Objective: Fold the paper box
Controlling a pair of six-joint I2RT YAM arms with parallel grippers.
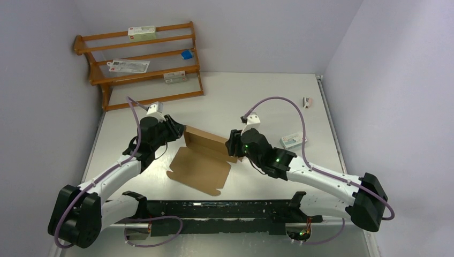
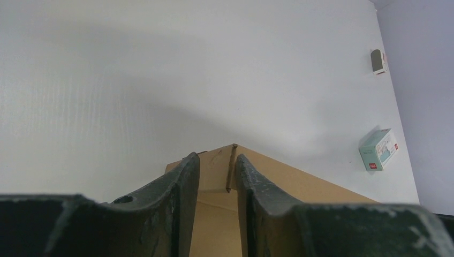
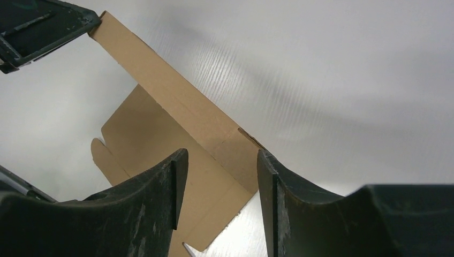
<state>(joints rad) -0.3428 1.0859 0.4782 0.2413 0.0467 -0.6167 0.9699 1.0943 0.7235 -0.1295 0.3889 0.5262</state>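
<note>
The paper box [image 1: 201, 160] is a brown cardboard sheet lying flat mid-table, with its far wall [image 3: 160, 91] folded upright. My left gripper [image 1: 179, 130] sits at the wall's left corner. In the left wrist view its jaws [image 2: 217, 163] stand narrow on that corner of the paper box [image 2: 300, 182], the right finger [image 2: 251, 182] against the raised edge. My right gripper [image 1: 231, 147] is at the wall's right end. In the right wrist view it [image 3: 219, 160] is open and straddles that end without touching it. The left gripper [image 3: 43, 24] shows at the wall's other end.
A wooden rack [image 1: 142, 64] with white cartons stands at the back left. A small white and teal carton [image 1: 293, 141] lies right of the box, also seen from the left wrist as the carton [image 2: 378, 149]. A small object [image 1: 307, 101] lies by the right wall.
</note>
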